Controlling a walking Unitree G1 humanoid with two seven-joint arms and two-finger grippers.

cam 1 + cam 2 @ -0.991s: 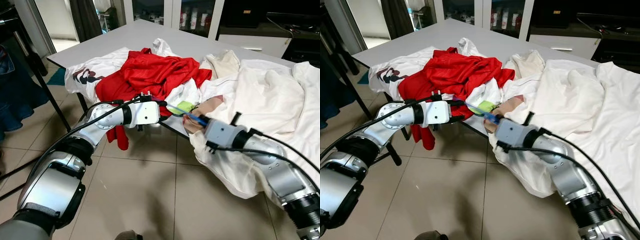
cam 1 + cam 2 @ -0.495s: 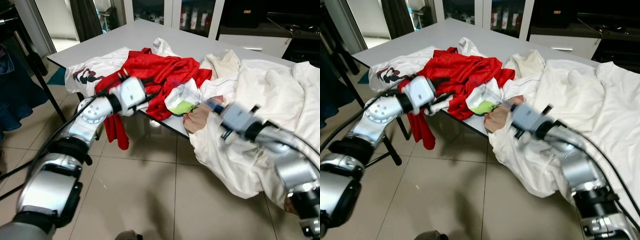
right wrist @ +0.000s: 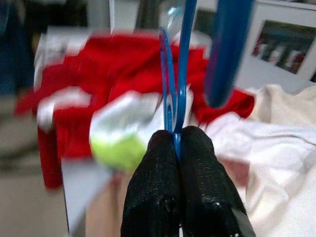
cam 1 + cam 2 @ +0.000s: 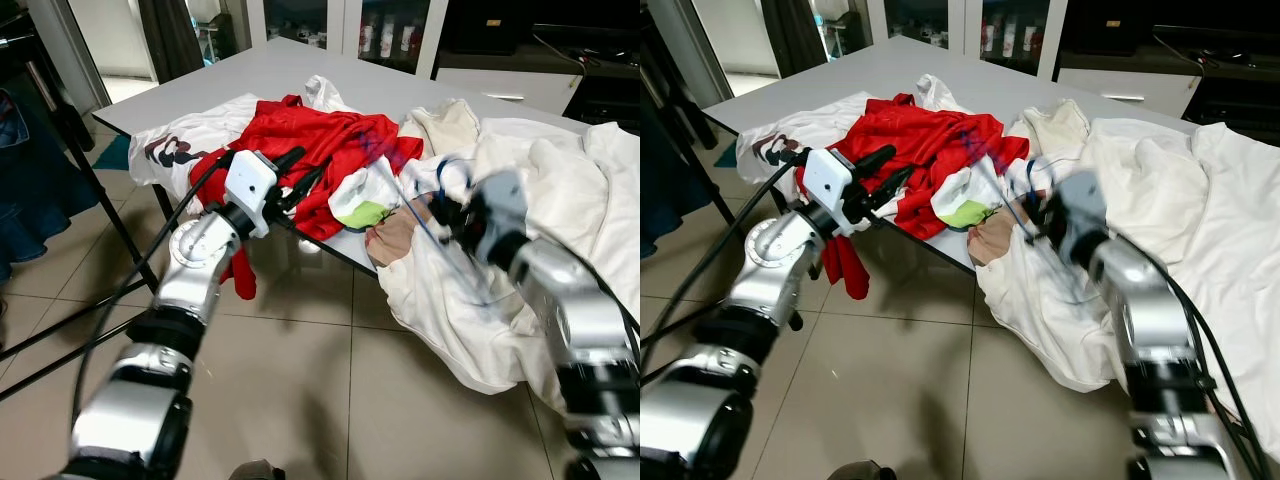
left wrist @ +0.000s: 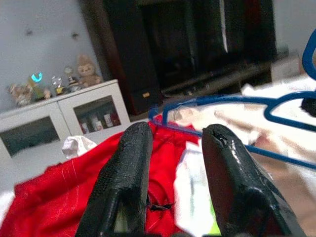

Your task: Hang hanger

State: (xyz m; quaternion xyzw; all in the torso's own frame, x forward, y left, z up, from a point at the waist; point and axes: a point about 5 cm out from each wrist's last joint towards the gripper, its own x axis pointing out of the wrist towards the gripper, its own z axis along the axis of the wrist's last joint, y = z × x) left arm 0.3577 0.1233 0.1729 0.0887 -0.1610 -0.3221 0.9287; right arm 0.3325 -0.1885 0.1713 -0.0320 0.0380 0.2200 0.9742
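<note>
A thin blue wire hanger [image 4: 425,225] hangs over the table's front edge, and my right gripper [image 4: 450,212] is shut on it in front of the white clothes. The right wrist view shows the black fingertips [image 3: 158,148] pinched on the hanger [image 3: 177,74]. My left gripper [image 4: 298,176] is open and raised over the near edge of the red garment [image 4: 320,140], holding nothing. In the left wrist view the hanger [image 5: 222,98] lies beyond its spread fingers [image 5: 131,163].
The grey table [image 4: 280,70] holds a heap of clothes: a printed white shirt [image 4: 185,140], a white piece with a green patch [image 4: 365,208] and large cream sheets [image 4: 540,190] spilling over the edge. A dark rack with blue cloth [image 4: 25,190] stands left. Tiled floor [image 4: 330,380] lies below.
My right gripper has lifted the hanger up and to the right, towards the white clothes. My left gripper has pulled back to the left and risen, fingers now pointing up over the red garment.
</note>
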